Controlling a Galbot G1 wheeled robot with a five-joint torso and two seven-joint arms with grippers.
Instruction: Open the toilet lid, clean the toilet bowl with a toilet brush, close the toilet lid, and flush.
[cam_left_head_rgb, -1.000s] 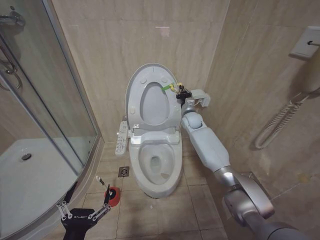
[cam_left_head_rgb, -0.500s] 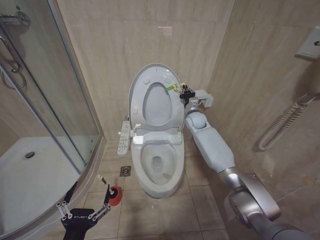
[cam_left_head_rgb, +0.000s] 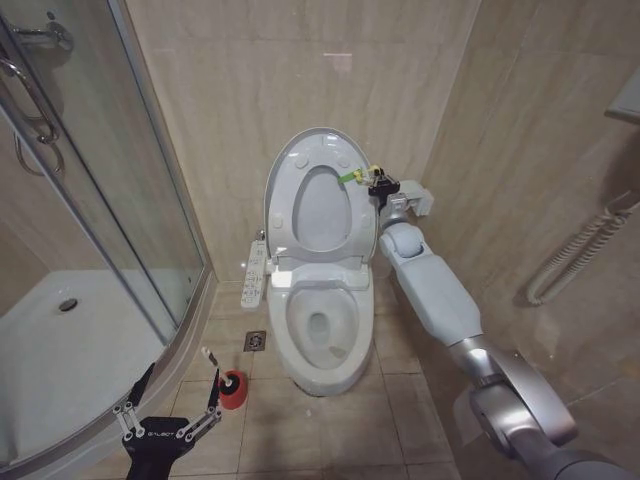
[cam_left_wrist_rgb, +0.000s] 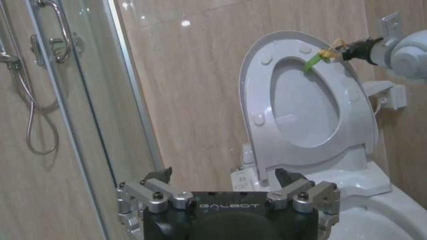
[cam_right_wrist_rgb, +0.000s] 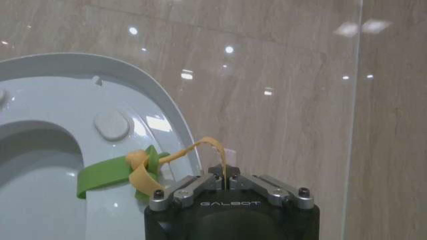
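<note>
The toilet lid (cam_left_head_rgb: 312, 200) stands up against the wall, with the seat ring up too. A small yellow-green loop tag (cam_left_head_rgb: 358, 175) hangs at its right edge. My right gripper (cam_left_head_rgb: 381, 186) is up by that edge, pinched shut on the yellow band of the loop tag, as my right wrist view shows (cam_right_wrist_rgb: 228, 181).

The toilet bowl (cam_left_head_rgb: 322, 330) is open below, with its dark hole in the middle and a button panel (cam_left_head_rgb: 254, 273) on its left side.

My left gripper (cam_left_head_rgb: 170, 412) waits well above the floor, with its fingers spread wide and holding nothing. The toilet brush (cam_left_head_rgb: 212, 360) stands in its little red cup (cam_left_head_rgb: 232, 390) on the floor tiles, below my left gripper, near the glass shower door (cam_left_head_rgb: 100, 200).
</note>
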